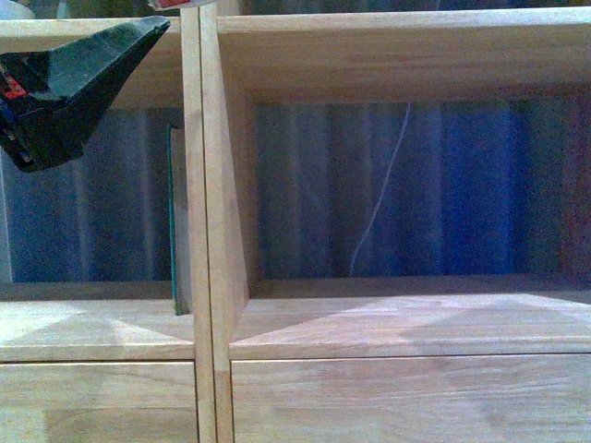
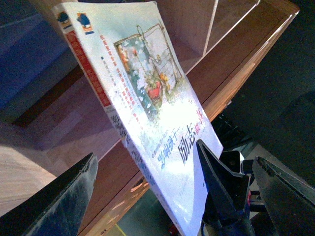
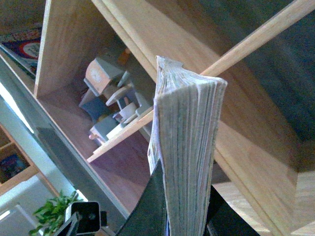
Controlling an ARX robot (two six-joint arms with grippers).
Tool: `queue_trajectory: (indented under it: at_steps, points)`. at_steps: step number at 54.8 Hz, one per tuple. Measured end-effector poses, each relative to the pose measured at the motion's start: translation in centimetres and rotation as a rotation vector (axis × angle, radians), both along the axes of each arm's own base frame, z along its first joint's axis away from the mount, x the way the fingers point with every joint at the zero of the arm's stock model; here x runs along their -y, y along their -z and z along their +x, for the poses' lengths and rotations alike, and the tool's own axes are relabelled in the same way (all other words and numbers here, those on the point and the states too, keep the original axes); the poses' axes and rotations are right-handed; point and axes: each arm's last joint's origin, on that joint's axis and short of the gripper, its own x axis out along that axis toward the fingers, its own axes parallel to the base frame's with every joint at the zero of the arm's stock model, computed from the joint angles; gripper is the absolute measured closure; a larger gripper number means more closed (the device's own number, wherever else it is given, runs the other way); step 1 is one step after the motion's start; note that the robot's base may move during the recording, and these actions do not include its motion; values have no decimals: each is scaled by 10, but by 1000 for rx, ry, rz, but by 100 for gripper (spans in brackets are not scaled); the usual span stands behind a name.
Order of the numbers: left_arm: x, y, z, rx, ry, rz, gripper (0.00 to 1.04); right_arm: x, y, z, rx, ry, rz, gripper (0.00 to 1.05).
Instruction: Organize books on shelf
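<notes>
The right pincer (image 3: 184,199) is clamped on the paperback (image 3: 187,128). Its wrist view shows the book edge-on, with the page block rising upright from between the two dark fingers (image 3: 147,214). The book hangs in the air in front of the shelf (image 3: 64,49) and rests on none of its boards.

The left wrist view shows the same paperback (image 2: 142,98) from the cover side: white, with a colourful picture and red lettering, tilted before the wooden shelf edge (image 2: 236,59). The left pincer (image 2: 174,158) stands wide apart, with one finger (image 2: 64,201) well to one side of the book and the other (image 2: 290,196) well to the other side, and neither presses on it. A narrower dark finger (image 2: 221,191) lies against the lower part of the cover.

In the front view a dark finger (image 1: 65,74) reaches in at the upper left, in front of the left column. The teal book (image 1: 173,221) stands upright in that column's compartment, tight against the central divider (image 1: 208,185), with its foot on the board above a drawer front (image 1: 406,397). The right compartment holds no book. Behind it, through the open back, a thin white cord (image 1: 383,185) hangs before a blue curtain (image 1: 462,185).

In the right wrist view, small wooden toys (image 3: 108,98) sit in a shelf compartment, and a green plant (image 3: 54,214) shows at the picture's edge.
</notes>
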Motion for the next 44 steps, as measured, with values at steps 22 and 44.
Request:
queue_trajectory:
  at_steps: [22, 44]
  points:
    - [4, -2, -1, -1, 11, -17, 7, -18, 4, -12, -20, -86, 25, 97]
    - [5, -7, -4, -8, -15, -27, 24, -30, 10, -22, -31, -134, 30, 97]
